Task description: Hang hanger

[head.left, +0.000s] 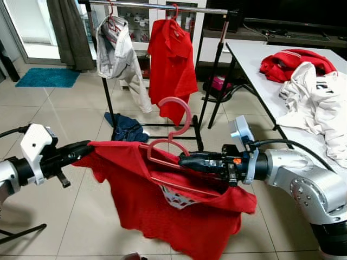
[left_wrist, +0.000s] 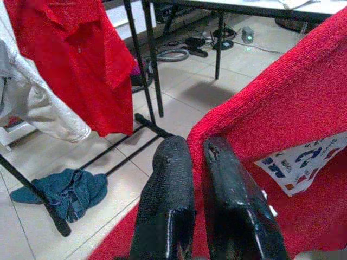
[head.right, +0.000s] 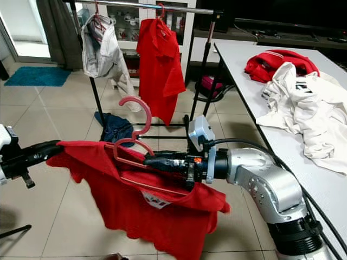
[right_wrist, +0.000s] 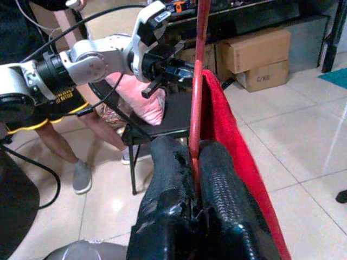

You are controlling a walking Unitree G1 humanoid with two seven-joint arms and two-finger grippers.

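From the head views, the red plastic hanger with its curled hook [head.left: 174, 125] sits inside the red knit shirt [head.left: 162, 200] held in mid-air between the arms, well short of the black clothes rack with its silver top rail [head.left: 157, 6]; the sound course, I judge, is to lift both arms together, keeping the hook upright, toward the bare rail between the hung garments. In the left wrist view the left gripper [left_wrist: 190, 179] pinches the shirt's edge with fingers nearly together. In the right wrist view the right gripper [right_wrist: 192, 179] is clamped on the hanger's thin red bar, cloth draped beside it.
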